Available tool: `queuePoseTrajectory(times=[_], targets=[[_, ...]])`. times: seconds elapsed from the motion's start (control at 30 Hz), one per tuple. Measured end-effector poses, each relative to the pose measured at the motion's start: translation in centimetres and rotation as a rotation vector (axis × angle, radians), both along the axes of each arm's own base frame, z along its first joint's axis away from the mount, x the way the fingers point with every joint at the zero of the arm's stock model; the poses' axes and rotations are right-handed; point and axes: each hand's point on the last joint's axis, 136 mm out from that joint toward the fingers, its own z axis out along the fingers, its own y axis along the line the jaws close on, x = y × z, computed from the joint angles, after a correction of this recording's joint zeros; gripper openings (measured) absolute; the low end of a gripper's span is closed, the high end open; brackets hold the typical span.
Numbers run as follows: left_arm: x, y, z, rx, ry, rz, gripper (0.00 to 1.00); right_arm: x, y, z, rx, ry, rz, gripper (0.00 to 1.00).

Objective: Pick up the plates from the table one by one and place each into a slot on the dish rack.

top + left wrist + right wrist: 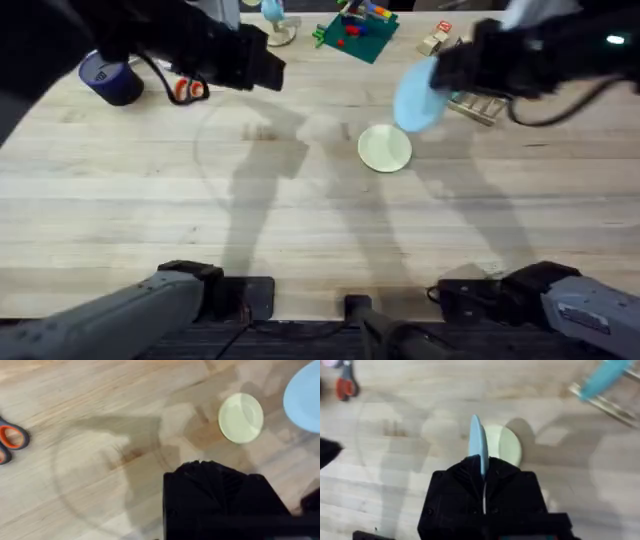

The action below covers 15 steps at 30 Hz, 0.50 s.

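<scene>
At far left, the left gripper (262,62) hangs blurred above the table (150,200), its fingers shut. The cream plate (385,147) lies flat mid-table. The right gripper (482,477) clamps the blue plate (418,97) edge-on, half hiding the dish rack (478,107).

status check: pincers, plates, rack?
Right pincer shut on light blue plate, held edge-up above table. Left pincer holds nothing, raised. Cream plate flat on table. Dish rack just beyond; path clear.
</scene>
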Motion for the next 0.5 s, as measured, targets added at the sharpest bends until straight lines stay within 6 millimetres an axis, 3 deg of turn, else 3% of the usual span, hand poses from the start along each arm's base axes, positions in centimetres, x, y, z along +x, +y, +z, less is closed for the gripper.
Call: queuePoseTrajectory(times=[0.23, 0.43, 0.47, 0.5], targets=[[-4.4, -1.9, 2.2, 0.05, -0.051, -0.094, 0.04, -4.3, -4.7, -0.8, -0.076, 0.153, -0.106, 0.029], [-5.9, -2.2, 3.3, 0.061, -0.091, -0.124, 0.043, -5.5, -7.1, 0.4, -0.155, 0.184, -0.171, 0.029], [-6.0, -2.2, 3.4, 0.061, -0.094, -0.124, 0.095, -5.5, -7.3, 0.8, -0.162, 0.177, -0.178, 0.029], [-6.0, -2.2, 3.4, 0.063, -0.094, -0.123, 0.224, -5.5, -7.4, 1.1, -0.167, 0.168, -0.182, 0.029]])
